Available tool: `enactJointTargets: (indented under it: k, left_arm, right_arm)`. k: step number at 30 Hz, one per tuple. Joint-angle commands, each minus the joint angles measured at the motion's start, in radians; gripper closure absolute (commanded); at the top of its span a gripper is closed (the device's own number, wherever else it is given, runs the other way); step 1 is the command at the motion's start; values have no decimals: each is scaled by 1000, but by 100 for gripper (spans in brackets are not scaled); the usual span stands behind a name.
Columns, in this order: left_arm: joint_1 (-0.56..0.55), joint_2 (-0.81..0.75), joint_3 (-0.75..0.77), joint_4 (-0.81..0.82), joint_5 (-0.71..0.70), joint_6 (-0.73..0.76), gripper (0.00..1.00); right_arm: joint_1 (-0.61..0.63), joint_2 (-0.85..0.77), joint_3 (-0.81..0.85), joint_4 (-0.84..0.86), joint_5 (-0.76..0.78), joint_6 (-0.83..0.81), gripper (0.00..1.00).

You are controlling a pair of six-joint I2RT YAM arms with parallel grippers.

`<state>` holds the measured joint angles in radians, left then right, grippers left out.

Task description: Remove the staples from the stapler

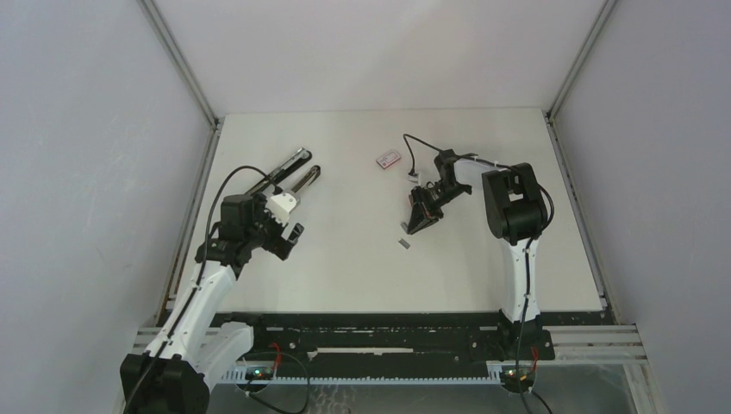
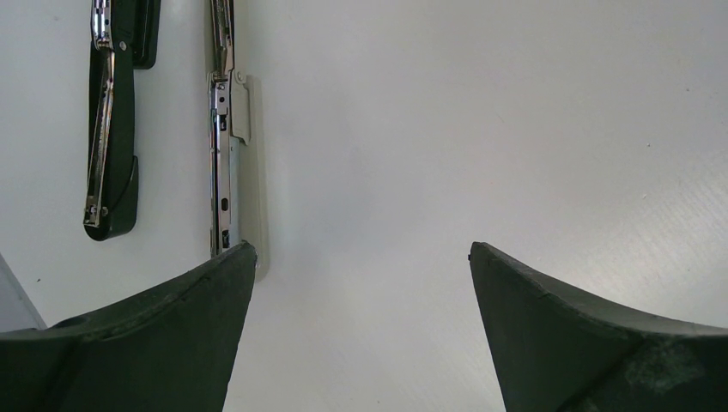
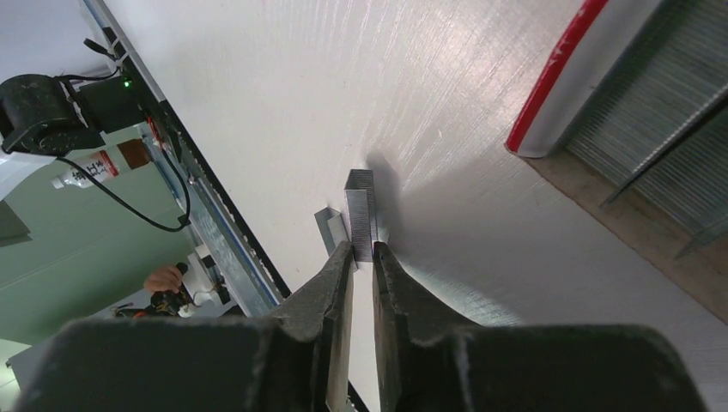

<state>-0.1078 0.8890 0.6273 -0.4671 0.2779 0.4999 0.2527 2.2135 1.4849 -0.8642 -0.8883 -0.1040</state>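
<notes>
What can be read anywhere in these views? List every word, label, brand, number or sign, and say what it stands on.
No text reads clearly in any view.
red-and-white box: any print is too small to read.
Red label on the white bottle beyond the table edge, right wrist view: blurred, unreadable.
stapler: no marking legible on its black and chrome arms.

Left black two-finger gripper (image 2: pixel 360 257), lower edge of frame, jaws spread wide; right black two-finger gripper (image 3: pixel 362 249), bottom centre, jaws nearly together, thin gap.
</notes>
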Motion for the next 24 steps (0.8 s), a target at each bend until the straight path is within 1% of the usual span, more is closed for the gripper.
enactJointTargets:
  k: [1, 16, 24]
  left_arm:
    - [6, -21, 22, 16, 32, 10, 0]
    - [6, -21, 22, 16, 34, 8, 0]
    - [4, -22, 21, 15, 34, 9, 0]
  right_arm:
    - [-9, 2, 31, 12, 12, 8, 87]
    - [-23, 10, 28, 16, 17, 15, 86]
    - [-27, 11, 28, 16, 28, 20, 82]
